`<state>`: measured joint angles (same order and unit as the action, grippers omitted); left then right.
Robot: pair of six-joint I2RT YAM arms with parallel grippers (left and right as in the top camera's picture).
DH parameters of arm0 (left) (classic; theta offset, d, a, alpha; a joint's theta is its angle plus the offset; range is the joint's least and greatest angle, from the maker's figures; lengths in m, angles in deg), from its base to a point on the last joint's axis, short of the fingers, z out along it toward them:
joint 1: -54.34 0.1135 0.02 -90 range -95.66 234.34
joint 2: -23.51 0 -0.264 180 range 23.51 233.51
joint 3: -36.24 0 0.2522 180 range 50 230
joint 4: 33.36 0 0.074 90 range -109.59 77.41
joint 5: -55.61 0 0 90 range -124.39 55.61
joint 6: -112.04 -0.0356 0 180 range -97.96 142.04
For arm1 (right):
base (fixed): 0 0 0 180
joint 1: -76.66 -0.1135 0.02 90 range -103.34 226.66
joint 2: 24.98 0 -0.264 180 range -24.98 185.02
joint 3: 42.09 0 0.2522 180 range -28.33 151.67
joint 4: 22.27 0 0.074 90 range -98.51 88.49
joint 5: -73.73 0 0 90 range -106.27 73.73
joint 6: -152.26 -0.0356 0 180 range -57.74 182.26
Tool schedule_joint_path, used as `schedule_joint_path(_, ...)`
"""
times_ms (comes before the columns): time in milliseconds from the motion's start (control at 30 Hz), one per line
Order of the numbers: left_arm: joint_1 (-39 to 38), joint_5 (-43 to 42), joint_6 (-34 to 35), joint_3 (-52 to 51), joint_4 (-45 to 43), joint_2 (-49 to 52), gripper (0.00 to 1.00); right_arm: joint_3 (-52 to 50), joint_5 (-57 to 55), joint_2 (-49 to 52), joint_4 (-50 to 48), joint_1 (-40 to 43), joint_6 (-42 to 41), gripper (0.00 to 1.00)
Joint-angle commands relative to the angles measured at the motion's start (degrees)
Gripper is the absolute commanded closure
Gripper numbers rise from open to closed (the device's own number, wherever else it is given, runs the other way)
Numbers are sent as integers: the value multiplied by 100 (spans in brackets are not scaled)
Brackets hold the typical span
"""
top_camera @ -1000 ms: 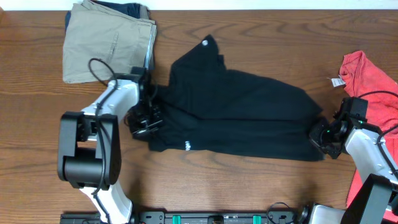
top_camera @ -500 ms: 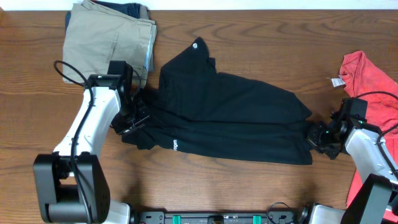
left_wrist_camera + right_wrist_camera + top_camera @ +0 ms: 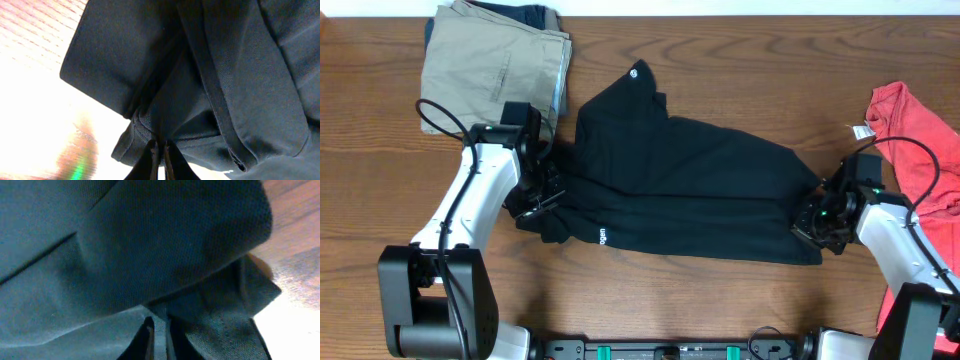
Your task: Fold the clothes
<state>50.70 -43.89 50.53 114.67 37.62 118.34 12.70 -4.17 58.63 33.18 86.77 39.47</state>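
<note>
Black garment lies spread lengthwise across the middle of the wooden table, partly doubled over itself. One corner with a small white mark points toward the far edge, and a white logo shows near the front-left hem. Left gripper is at the garment's left end. In the wrist view its fingers are nearly together, with a bunched edge of black fabric caught at the tips, so it reads as a pinch on the cloth. Right gripper is at the right end, its fingers narrow over the same fabric; it is not holding it. Change over the last second: the whole garment has slid toward the left. Its left edge now sits closer below the khaki trousers folded at the far-left corner, and its right end has drawn further away from the red shirt and its white tag. The left arm swung outward, carrying its end; the right gripper followed inward, back over the cloth. Reading: only the left end is secured and the piece has been dragged into a straighter, more central lie. This looks like set-up for a fold rather than the fold itself, and no clean fold is finished yet. Wrinkles and an overlapped panel remain along the middle. Risk: a thin pinch on soft fabric may slip if the ends are lifted unevenly.
</note>
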Motion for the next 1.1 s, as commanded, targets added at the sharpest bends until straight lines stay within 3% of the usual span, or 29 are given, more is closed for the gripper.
schedule_joint_path(0, 2, 155, -37, -70, 39, 59, 93, -136, -608, 96, -9, -94, -369, 91)
schedule_joint_path(300, 2, 424, -35, -70, 179, 59, 93, -166, -1182, 870, -223, 339, -487, 91)
schedule_joint_path(433, 4, 448, -37, -70, 293, 59, 94, -9, -1237, 1060, -96, 684, -352, 99)
schedule_joint_path(600, 2, 444, -33, -70, 313, 59, 93, 721, -1661, 1056, 586, 1045, -328, 99)
schedule_joint_path(867, 2, 343, -33, -57, 400, 48, 94, 1742, -1360, 1056, 1325, 1086, -330, 99)
schedule_joint_path(1000, 2, 264, -37, -13, 544, -20, 93, 1976, -1154, 1056, 1670, 1082, -326, 84)
schedule_joint_path(1067, 0, 234, -92, -13, 577, -55, 68, 2050, -997, 1056, 1784, 1082, -144, 66)
